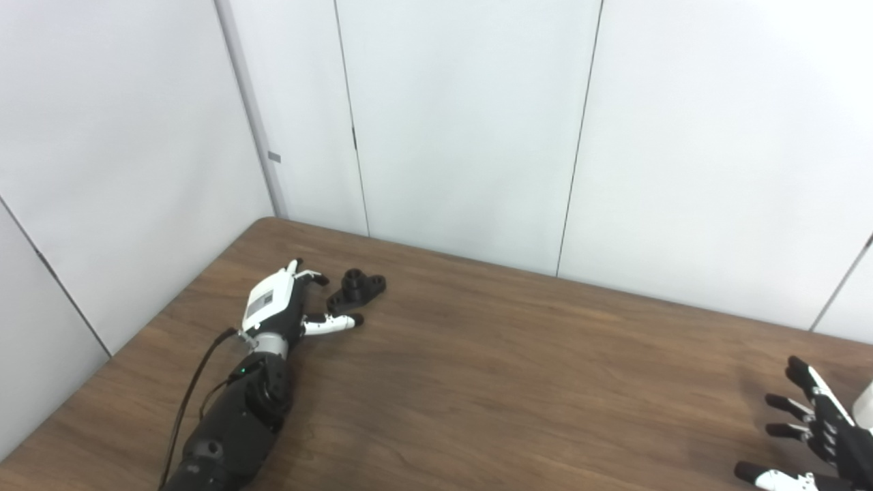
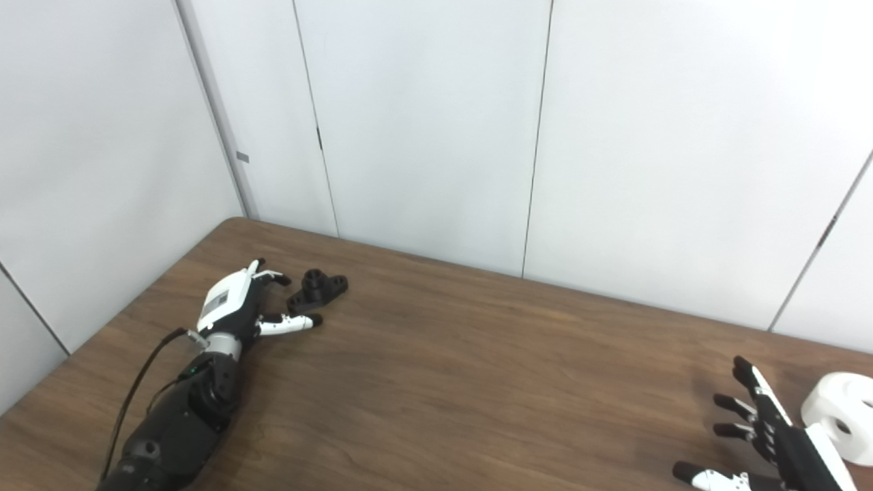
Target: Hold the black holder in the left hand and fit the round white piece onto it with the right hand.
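On the wooden table (image 1: 477,382), the left hand (image 1: 276,303) lies open and empty, its fingers bracketing the near end of the black holder (image 1: 356,290), whose long axis angles away toward the wall. Far right of the holder, the right hand (image 2: 767,426) hovers, fingers spread and empty, just beside the round white piece (image 2: 839,416).

brown wood-grain table (image 2: 477,382): bare between the two hands | white panel walls (image 2: 423,136): close off far and left edges | small black flanged holder (image 2: 317,286): flanked by open left hand (image 2: 239,307), far side free | round white piece (image 2: 842,416): just beside open right hand (image 2: 764,436), left approach taken by that hand
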You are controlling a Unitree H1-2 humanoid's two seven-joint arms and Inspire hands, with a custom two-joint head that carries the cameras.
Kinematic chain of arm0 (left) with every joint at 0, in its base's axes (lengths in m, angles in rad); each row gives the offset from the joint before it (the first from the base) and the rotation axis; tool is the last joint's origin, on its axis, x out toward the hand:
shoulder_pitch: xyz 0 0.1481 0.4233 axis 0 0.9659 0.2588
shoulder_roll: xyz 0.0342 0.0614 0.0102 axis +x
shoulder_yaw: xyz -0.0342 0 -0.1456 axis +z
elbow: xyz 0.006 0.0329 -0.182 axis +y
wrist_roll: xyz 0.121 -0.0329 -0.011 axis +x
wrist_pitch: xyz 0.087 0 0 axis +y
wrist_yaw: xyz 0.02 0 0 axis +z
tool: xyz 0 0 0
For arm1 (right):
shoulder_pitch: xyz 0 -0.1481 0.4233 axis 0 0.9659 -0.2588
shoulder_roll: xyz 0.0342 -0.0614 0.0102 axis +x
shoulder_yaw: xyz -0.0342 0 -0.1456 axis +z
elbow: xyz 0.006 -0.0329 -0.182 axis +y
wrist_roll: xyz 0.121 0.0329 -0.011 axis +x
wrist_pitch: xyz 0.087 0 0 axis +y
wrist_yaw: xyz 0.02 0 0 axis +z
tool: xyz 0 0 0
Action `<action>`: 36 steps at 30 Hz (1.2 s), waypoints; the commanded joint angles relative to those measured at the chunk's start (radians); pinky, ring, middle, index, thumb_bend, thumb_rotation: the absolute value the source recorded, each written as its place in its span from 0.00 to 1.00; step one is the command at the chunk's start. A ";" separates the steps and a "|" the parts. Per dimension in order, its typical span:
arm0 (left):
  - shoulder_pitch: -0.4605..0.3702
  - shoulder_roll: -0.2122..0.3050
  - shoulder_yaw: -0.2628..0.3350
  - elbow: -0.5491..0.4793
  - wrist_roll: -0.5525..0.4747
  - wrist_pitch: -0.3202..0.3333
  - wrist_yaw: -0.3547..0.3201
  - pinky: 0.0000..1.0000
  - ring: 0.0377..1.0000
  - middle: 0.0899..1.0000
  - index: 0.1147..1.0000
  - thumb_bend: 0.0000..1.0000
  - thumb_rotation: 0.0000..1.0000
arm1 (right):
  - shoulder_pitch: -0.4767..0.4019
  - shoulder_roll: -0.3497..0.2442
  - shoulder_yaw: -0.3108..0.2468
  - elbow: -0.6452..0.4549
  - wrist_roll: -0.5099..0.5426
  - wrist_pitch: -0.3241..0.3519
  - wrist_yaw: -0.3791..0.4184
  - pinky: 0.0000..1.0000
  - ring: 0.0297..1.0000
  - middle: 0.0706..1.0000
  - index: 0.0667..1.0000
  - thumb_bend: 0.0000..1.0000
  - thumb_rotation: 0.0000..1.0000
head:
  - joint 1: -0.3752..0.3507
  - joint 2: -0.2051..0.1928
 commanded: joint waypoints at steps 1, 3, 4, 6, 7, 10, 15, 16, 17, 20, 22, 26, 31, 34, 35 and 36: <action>-0.044 0.017 -0.001 0.000 -0.003 -0.011 0.023 1.00 1.00 1.00 0.74 0.96 0.40 | -0.027 -0.020 -0.008 -0.042 0.008 -0.030 0.006 0.73 0.86 0.98 0.98 0.79 0.20 | 0.001 0.001; -0.043 0.016 -0.002 0.007 -0.006 -0.010 0.023 1.00 1.00 1.00 0.74 0.96 0.40 | -0.024 -0.021 -0.008 -0.050 0.009 -0.023 0.007 0.73 0.87 0.98 0.98 0.78 0.20 | 0.001 0.002; -0.043 0.016 -0.002 0.008 -0.008 -0.010 0.023 1.00 1.00 1.00 0.74 0.96 0.40 | -0.023 -0.021 -0.009 -0.052 0.010 -0.021 0.007 0.73 0.87 0.98 0.99 0.78 0.20 | 0.001 0.002; -0.044 0.017 -0.006 0.022 -0.005 -0.008 0.028 1.00 1.00 1.00 0.74 0.96 0.40 | -0.020 -0.024 -0.009 -0.057 0.005 -0.019 0.007 0.73 0.86 0.98 0.99 0.79 0.21 | -0.001 0.003; -0.044 0.018 -0.007 0.026 -0.004 -0.007 0.030 1.00 1.00 1.00 0.74 0.96 0.40 | -0.019 -0.025 -0.009 -0.059 0.004 -0.018 0.007 0.72 0.86 0.98 0.99 0.79 0.21 | -0.003 0.003; -0.046 0.017 -0.006 0.043 -0.012 -0.012 0.037 1.00 1.00 1.00 0.75 0.96 0.39 | -0.016 -0.028 -0.010 -0.060 -0.002 -0.018 0.004 0.72 0.86 0.98 0.99 0.79 0.22 | -0.005 0.006; -0.047 0.016 -0.012 0.058 -0.024 -0.014 0.043 1.00 1.00 1.00 0.75 0.95 0.37 | -0.012 -0.028 -0.013 -0.060 -0.001 -0.021 0.002 0.72 0.85 0.98 0.98 0.79 0.20 | -0.009 0.009; -0.048 0.015 -0.012 0.062 -0.028 -0.018 0.045 1.00 1.00 1.00 0.75 0.94 0.37 | -0.012 -0.028 -0.013 -0.061 0.001 -0.022 0.003 0.72 0.85 0.98 0.98 0.79 0.20 | -0.009 0.010; -0.049 0.014 -0.012 0.067 -0.031 -0.023 0.048 1.00 1.00 1.00 0.75 0.94 0.36 | -0.011 -0.029 -0.013 -0.062 0.001 -0.024 0.004 0.71 0.85 0.98 0.98 0.79 0.20 | -0.010 0.012; -0.052 0.008 -0.010 0.080 -0.049 -0.034 0.049 1.00 1.00 1.00 0.74 0.94 0.36 | -0.010 -0.029 -0.012 -0.066 0.000 -0.024 0.004 0.70 0.85 0.98 0.98 0.79 0.20 | -0.013 0.014; -0.054 0.005 -0.006 0.088 -0.063 -0.044 0.049 1.00 1.00 1.00 0.75 0.95 0.35 | -0.009 -0.029 -0.013 -0.070 0.001 -0.018 0.005 0.70 0.85 0.98 0.98 0.79 0.19 | -0.014 0.015; -0.061 -0.003 -0.013 0.108 -0.073 -0.064 0.058 1.00 1.00 1.00 0.74 0.95 0.35 | -0.007 -0.031 -0.015 -0.069 -0.001 -0.019 0.003 0.70 0.85 0.98 0.98 0.79 0.21 | -0.013 0.019; -0.067 -0.011 -0.018 0.130 -0.085 -0.091 0.062 1.00 1.00 1.00 0.73 0.95 0.35 | -0.005 -0.035 -0.015 -0.071 -0.006 -0.023 0.001 0.72 0.85 0.97 0.98 0.79 0.22 | -0.016 0.022; -0.066 -0.015 -0.018 0.125 -0.098 -0.094 0.050 1.00 1.00 1.00 0.73 0.93 0.33 | -0.005 -0.037 -0.014 -0.068 -0.004 -0.032 0.001 0.72 0.85 0.97 0.98 0.79 0.22 | -0.017 0.023; -0.066 -0.017 -0.018 0.123 -0.102 -0.094 0.047 1.00 1.00 1.00 0.72 0.93 0.31 | -0.006 -0.037 -0.014 -0.067 -0.003 -0.031 0.001 0.72 0.85 0.97 0.98 0.79 0.22 | -0.017 0.023; -0.065 -0.019 -0.018 0.119 -0.105 -0.092 0.045 1.00 1.00 1.00 0.72 0.92 0.29 | -0.006 -0.038 -0.014 -0.067 -0.003 -0.028 0.000 0.71 0.85 0.97 0.98 0.79 0.23 | -0.017 0.023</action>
